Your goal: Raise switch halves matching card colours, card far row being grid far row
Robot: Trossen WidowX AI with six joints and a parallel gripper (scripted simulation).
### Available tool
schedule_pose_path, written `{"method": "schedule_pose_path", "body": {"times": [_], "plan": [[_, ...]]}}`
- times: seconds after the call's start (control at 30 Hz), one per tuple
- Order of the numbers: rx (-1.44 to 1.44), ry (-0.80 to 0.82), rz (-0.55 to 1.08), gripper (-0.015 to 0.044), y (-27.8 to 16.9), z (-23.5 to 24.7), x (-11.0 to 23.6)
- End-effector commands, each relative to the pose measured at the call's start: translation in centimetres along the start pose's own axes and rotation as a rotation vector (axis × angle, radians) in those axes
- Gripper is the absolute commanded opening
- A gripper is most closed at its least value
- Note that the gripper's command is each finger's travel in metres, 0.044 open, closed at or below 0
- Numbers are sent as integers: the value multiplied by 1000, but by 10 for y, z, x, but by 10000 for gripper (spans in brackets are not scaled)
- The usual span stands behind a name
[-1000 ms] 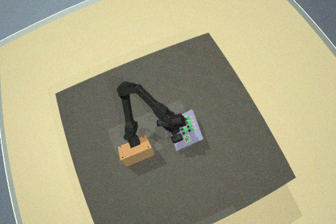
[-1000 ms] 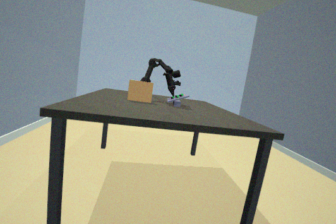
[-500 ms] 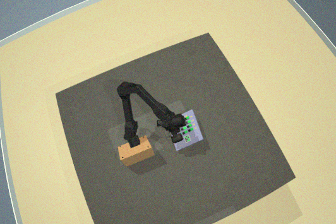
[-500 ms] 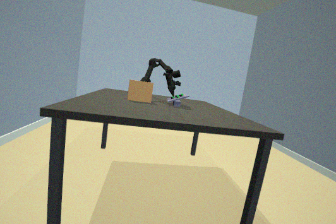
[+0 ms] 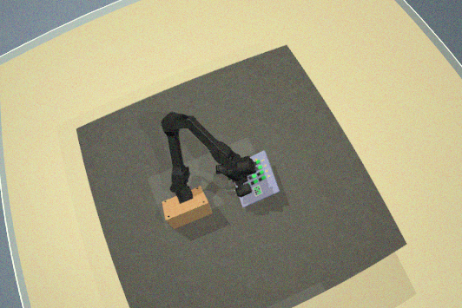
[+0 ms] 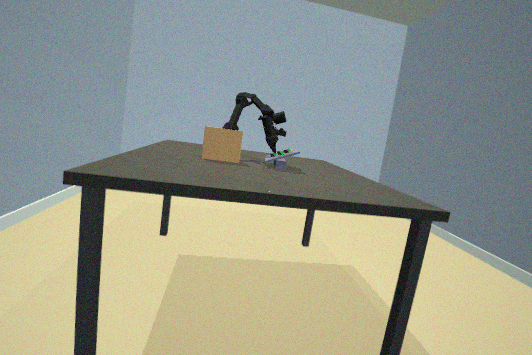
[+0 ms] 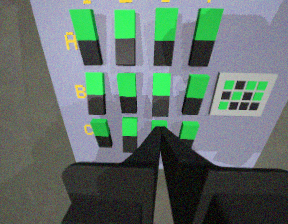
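Note:
The pale lilac panel (image 5: 249, 202) (image 6: 295, 154) (image 7: 247, 42) carries switches in rows A, B, C. My gripper (image 6: 274, 151) (image 7: 159, 130) is shut, with its tips over C3 and hiding its nearer half; contact is unclear. Switches A2 (image 7: 125, 40), B1 (image 7: 96, 93), B3 (image 7: 161, 95) and C2 (image 7: 129, 134) look raised at the dark grey half. The others in A and B, and C1 (image 7: 101, 132), look raised at green. C4 (image 7: 188, 131) looks raised at green, partly hidden. The card (image 5: 258, 191) (image 7: 243, 95) reads green-dark-green-green, dark-green-dark-green, green-dark-dark-dark, far row first.
The arm's base stands on a wooden block (image 5: 186, 206) (image 6: 222, 145) beside the panel on the dark table (image 5: 304, 230) (image 6: 200, 180). The panel is tilted on a small stand (image 6: 280, 164), its far edge higher. Yellow letters and numbers mark rows and columns.

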State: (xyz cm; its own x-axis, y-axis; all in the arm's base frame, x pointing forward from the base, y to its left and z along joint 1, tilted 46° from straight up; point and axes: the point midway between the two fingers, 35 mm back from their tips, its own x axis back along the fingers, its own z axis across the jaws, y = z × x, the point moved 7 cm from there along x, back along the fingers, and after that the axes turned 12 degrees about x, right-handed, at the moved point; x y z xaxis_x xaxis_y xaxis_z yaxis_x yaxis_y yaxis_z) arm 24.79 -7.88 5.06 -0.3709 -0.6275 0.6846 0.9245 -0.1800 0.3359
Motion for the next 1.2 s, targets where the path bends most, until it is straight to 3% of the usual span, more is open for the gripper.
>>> {"method": "schedule_pose_path", "body": {"times": [0.0,0.7,0.9,1.17], "plan": [[-3,4,-2,0,0,0,-1],[-3,4,-2,0,0,0,-4],[-5,-5,-24,0,-4,0,59],[-4,-6,-25,0,-8,-18,61]]}}
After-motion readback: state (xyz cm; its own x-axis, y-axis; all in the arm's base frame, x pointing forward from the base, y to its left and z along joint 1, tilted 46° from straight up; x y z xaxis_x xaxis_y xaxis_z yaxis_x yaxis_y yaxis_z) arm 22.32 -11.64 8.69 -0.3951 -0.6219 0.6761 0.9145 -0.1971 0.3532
